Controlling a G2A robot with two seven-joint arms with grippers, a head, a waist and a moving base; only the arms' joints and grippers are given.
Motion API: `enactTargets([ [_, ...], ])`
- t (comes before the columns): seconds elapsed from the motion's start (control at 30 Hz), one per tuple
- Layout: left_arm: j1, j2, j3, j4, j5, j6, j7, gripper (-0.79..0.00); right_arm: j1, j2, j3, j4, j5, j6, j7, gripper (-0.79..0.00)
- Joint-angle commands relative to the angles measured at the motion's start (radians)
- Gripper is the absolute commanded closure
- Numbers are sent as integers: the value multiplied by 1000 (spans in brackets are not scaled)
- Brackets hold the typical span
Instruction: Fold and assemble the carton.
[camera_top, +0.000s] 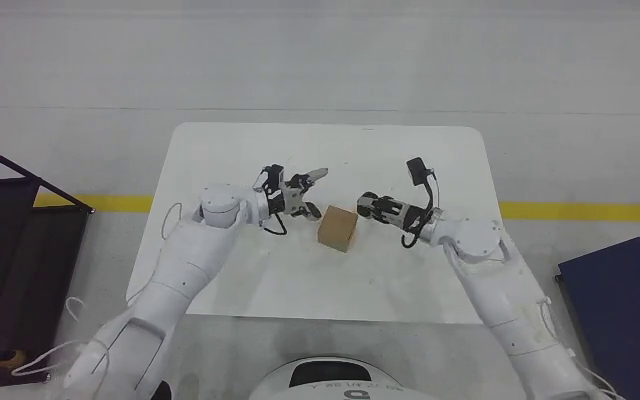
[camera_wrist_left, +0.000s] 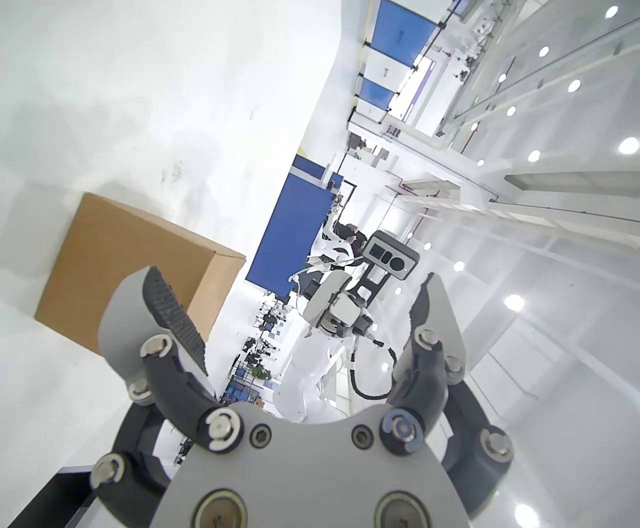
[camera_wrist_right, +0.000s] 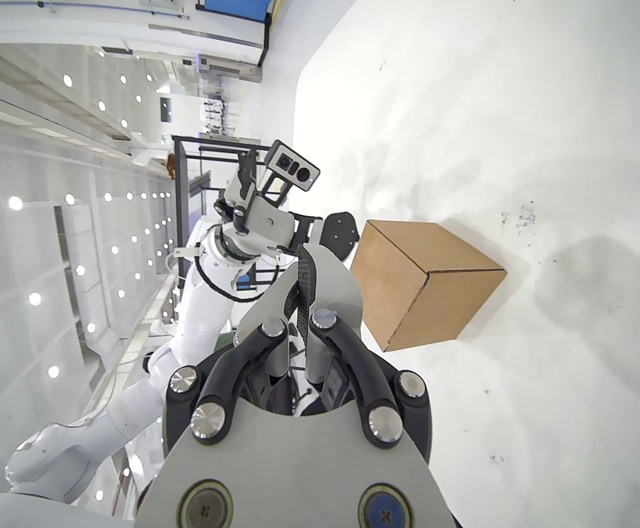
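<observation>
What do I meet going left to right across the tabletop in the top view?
The left tool, open → carton → right tool, shut with nothing in it.

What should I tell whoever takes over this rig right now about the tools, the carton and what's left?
Left tool: open, holding nothing, close beside the carton.
Right tool: shut, empty, close on the carton's other side.
Carton: stands on the table between the two tools, in neither one's grip.
Done: it looks folded into a closed box; every face that shows is shut.
Left: check the hidden faces; probably little else.
</observation>
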Motion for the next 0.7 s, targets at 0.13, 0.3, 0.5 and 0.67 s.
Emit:
enactTargets([
  [0.13,88,40,-120,-111,58,-11,84,-785,24,3,-87,-87,-249,102,4,0],
  [0.3,174,68,-213,-192,82,3,118,-785,58,-8,-164,-90,-330,164,-22,0],
  [0.5,233,81,-240,-271,125,40,143,-785,132,-31,-261,-15,-387,215,-36,0],
  [0.67,235,82,-241,-274,125,41,143,-785,187,-45,-316,48,-416,234,-11,0],
])
